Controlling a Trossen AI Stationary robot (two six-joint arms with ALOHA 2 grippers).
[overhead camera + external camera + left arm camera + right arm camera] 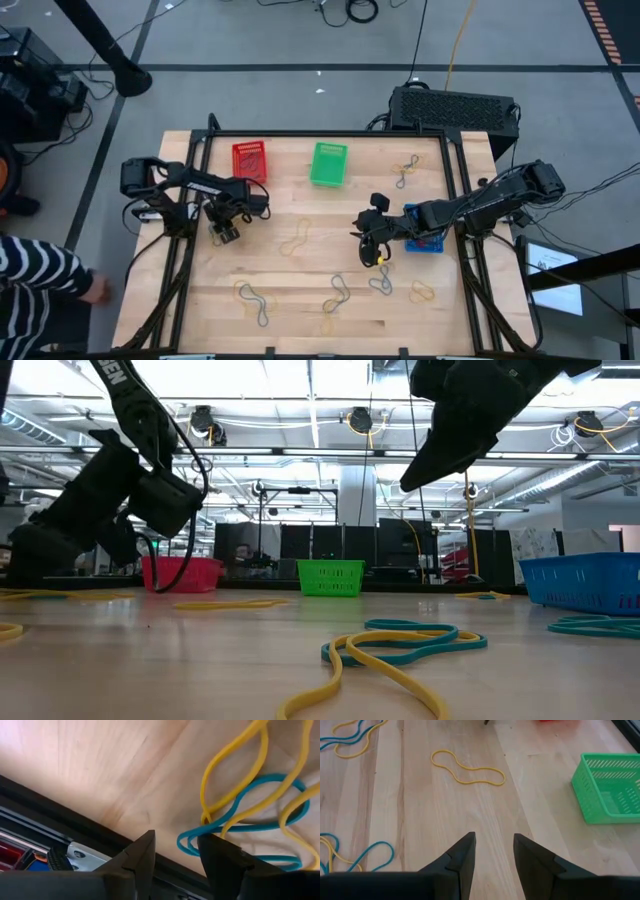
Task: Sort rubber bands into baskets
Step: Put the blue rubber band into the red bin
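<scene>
light: bright, ceiling lamps (360,422) | shadows: soft | focus: sharp

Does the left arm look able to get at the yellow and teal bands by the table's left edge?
Probably yes: the left pincer stands open right over the tangled yellow and teal bands, with nothing between them.

The right gripper (494,852) fills the bottom centre of the frame, its two dark fingers (462,855) parted with bare wooden table (420,820) between them. A green basket (610,787) sits at the right edge. A yellow rubber band (467,768) lies at upper centre. Yellow and blue bands (352,740) tangle at upper left, with more (355,857) at lower left.
</scene>
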